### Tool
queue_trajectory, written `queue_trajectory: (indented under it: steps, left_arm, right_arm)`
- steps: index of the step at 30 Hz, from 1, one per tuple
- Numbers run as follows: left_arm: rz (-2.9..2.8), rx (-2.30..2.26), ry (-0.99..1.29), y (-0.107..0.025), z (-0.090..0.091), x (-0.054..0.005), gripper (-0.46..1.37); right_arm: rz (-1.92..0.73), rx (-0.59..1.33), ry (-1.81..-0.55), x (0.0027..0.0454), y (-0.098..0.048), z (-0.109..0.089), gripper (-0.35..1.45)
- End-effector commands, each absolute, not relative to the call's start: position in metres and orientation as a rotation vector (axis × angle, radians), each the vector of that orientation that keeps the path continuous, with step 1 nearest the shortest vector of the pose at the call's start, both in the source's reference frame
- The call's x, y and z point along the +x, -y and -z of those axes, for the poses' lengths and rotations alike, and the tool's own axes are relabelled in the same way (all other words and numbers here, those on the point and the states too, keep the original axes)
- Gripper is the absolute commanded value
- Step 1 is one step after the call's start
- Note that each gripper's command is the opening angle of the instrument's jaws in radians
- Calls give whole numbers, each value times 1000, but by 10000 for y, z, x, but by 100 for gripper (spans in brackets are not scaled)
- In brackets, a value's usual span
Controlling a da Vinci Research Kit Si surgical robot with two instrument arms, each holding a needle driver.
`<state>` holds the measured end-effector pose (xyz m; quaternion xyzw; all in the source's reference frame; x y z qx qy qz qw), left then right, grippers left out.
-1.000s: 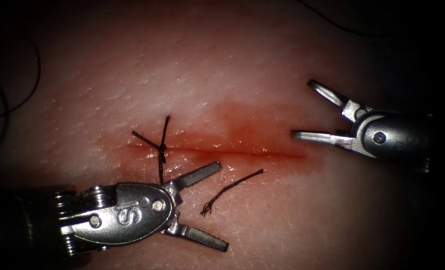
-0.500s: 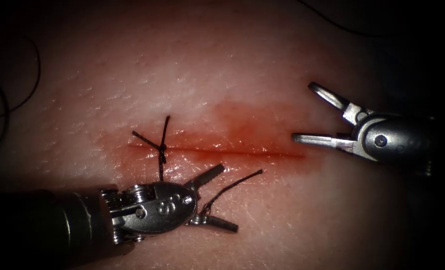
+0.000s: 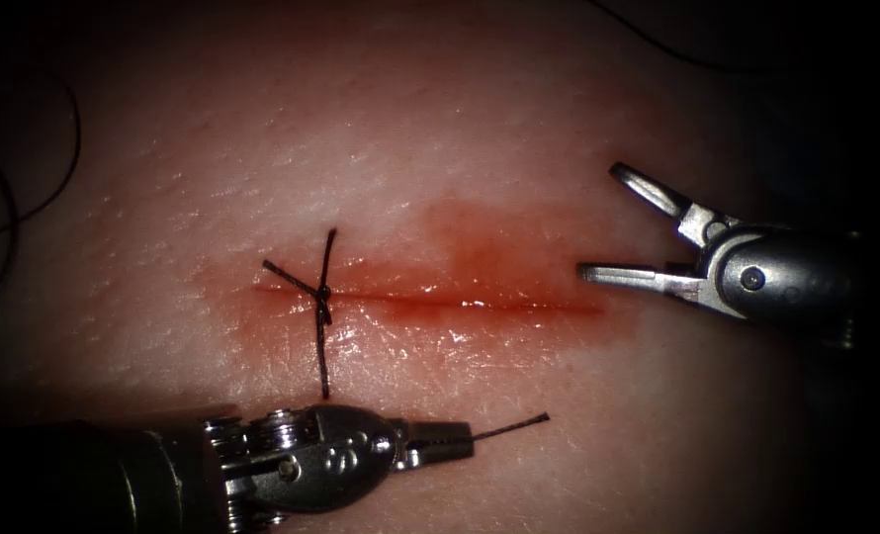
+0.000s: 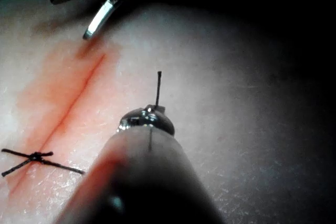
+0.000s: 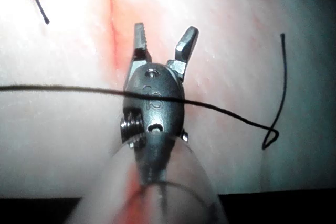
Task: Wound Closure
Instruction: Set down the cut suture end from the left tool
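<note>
- The left claw [image 3: 440, 440] sits nearest, below the cut on the tissue [image 3: 440, 138], its two jaws pressed together on a cut end of thread [image 3: 511, 427]. The loose piece sticks out beyond the tips, pointing toward the right claw's side; in the left wrist view it stands straight out past the closed tips [image 4: 158, 85].
- The grip looks to be near one end of a short, stiff scrap. My judgement is that it could slip free if the jaws ease at all, and fall back onto the wet tissue where it is hard to pick out.
- Just above and to the left of that claw lies the tied knot [image 3: 321, 293] across the cut [image 3: 460, 300], its tails splayed out, one running down toward the claw. A careless sweep of the shaft could catch that tail and strain the stitch.
- Red fluid [image 3: 480, 257] spreads along the cut beyond the knot; it makes the surface slick.
- Farthest, at the cut's right end, the right claw [image 3: 598, 222] hangs spread wide and holds nothing; the right wrist view [image 5: 165, 38] agrees. A long thread [image 5: 226, 111] crosses its wrist there, and it could snag.
- I cannot make out a needle.
</note>
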<state>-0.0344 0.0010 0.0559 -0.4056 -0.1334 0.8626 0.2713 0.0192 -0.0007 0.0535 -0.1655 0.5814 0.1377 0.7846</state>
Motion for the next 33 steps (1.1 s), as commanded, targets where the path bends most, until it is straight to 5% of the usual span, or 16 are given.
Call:
queue_trajectory:
  steps: [1, 14, 18, 22, 29, 33]
  left_arm:
    - [-2324, -1135, 404, -3, -553, -355, -35]
    - [-2345, -1270, 554, 60, -542, -440, -34]
    - [-2346, -1269, 564, 57, -562, -428, 10]
    - [-2370, -1214, 484, 49, -585, -410, 73]
    - [-2550, -986, 399, 36, -622, -364, 118]
    - [-2547, -965, 407, 25, -617, -329, 111]
  right_arm:
    - [-294, -352, -1254, 192, 6, -535, 143]
    - [-293, -351, -1252, 192, 6, -537, 143]
    - [-293, -351, -1252, 192, 6, -537, 143]
    - [-293, -351, -1252, 192, 6, -537, 143]
    - [-293, -351, -1252, 194, 7, -536, 143]
    - [-294, -352, -1251, 194, 6, -536, 144]
